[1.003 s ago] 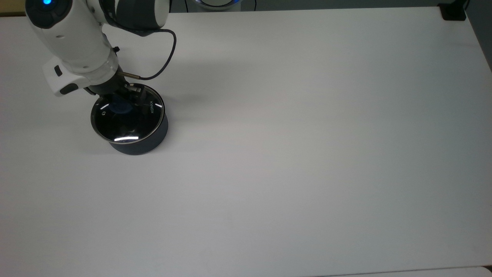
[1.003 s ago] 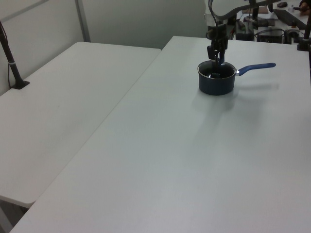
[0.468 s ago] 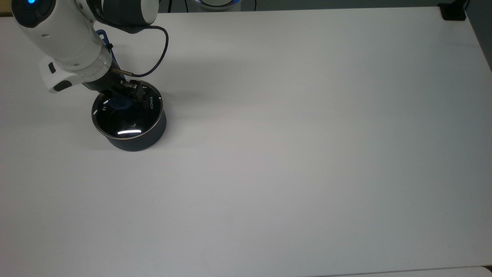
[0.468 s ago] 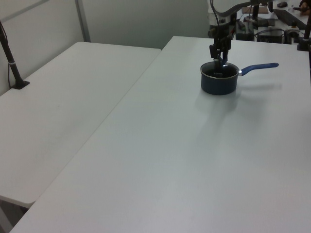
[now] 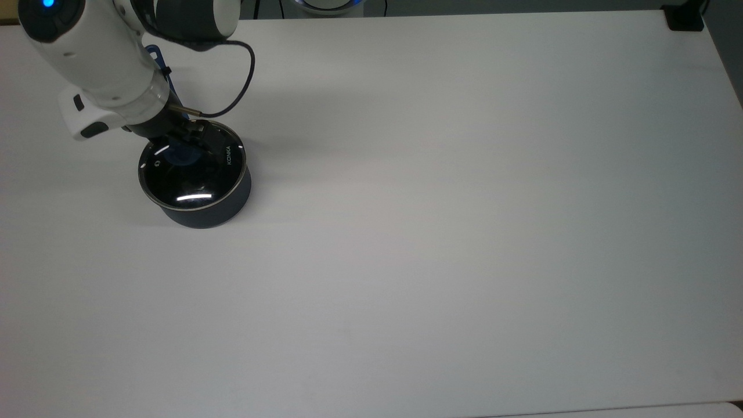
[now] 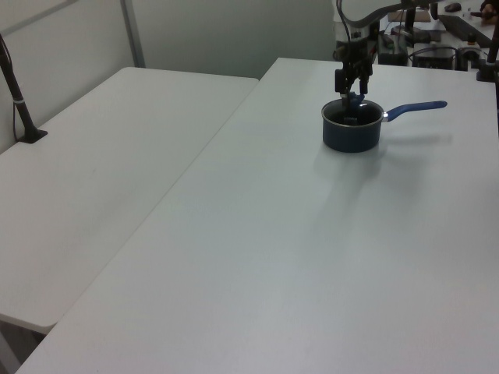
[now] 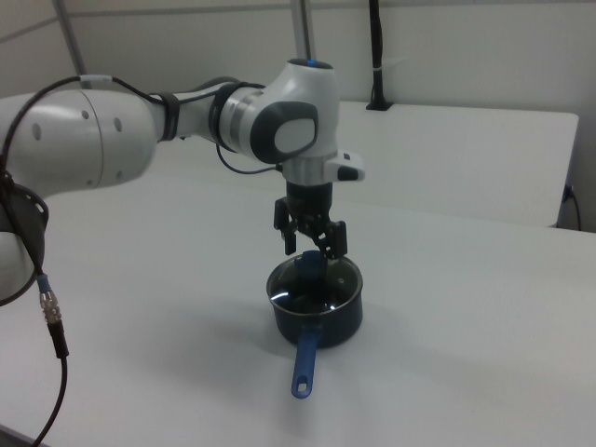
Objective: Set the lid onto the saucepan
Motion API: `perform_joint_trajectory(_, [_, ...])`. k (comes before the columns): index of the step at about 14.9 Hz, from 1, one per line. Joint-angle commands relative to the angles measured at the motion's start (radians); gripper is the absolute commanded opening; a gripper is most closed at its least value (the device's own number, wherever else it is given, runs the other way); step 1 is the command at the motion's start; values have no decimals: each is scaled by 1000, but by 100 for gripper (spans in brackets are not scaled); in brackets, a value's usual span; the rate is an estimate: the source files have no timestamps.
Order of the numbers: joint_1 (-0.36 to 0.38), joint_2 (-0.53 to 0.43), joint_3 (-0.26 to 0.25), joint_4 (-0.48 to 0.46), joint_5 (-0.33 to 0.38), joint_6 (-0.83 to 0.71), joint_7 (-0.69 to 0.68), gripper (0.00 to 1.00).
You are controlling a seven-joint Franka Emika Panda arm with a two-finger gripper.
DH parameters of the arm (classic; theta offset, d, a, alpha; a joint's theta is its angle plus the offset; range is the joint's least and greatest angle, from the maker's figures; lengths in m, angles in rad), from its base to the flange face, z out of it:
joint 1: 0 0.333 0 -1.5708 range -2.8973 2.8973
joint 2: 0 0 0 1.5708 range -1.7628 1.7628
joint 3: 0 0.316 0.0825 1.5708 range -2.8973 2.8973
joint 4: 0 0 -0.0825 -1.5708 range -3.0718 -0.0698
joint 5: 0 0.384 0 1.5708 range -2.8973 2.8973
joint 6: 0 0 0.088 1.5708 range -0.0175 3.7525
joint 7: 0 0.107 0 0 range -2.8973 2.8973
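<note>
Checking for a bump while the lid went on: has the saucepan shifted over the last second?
Yes. In the top view the saucepan slid slightly toward the top view's left and up, away from the table's near edge, with the lid on it.

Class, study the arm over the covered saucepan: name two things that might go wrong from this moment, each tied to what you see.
1. The gripper sits open right at the lid's blue knob; a crooked retreat might snag it and shift the lid.
2. The saucepan stands loose on the table; a nudge may slide it.
</note>
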Motion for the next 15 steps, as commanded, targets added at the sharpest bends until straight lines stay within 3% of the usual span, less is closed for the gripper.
perform_joint_trajectory(1, [54, -114, 12, -7, 1, -83, 17, 100])
perform_joint_trajectory(3, [94, -180, 12, -16, 1, -156, 18, 100])
perform_joint_trajectory(8, [221, -438, 12, -231, -1, -173, 23, 100])
perform_joint_trajectory(15, [226, -463, 2, -228, -22, -188, 23, 100])
